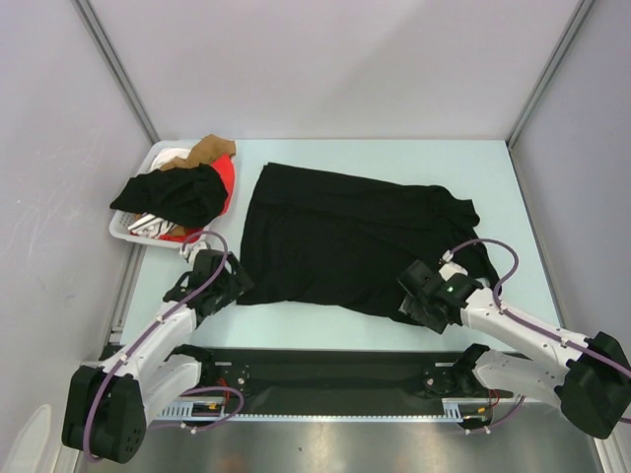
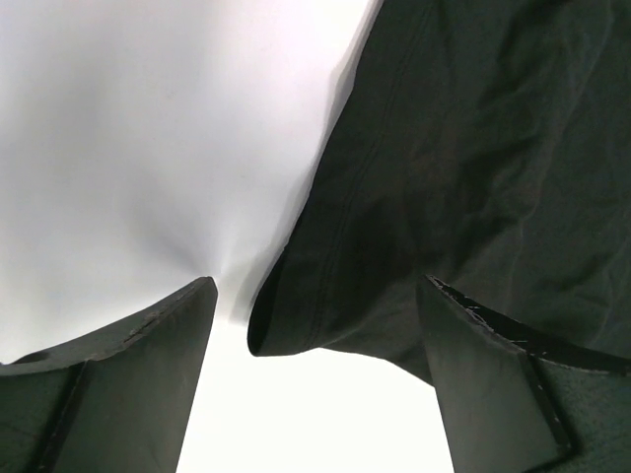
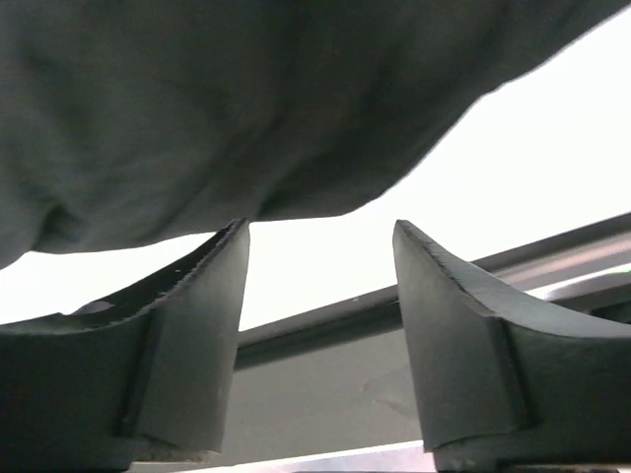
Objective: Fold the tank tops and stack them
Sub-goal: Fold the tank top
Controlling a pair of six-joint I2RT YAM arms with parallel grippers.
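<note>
Hovering at the near edge of the spread black tank top (image 1: 345,236), left gripper (image 2: 317,286) and right gripper (image 3: 320,225), jaws parted, clamping nothing.

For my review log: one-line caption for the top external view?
Black tank top spread on the table; left gripper and right gripper open at its near edge; white basket at far left.

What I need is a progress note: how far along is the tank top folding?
Done: the black tank top lies spread flat on the table, no fold yet, nothing stacked. In hand: the left gripper and right gripper stand open at its near edge, seemingly about to grasp. Left: every fold, plus the red tank top and other clothes in the white basket.
</note>
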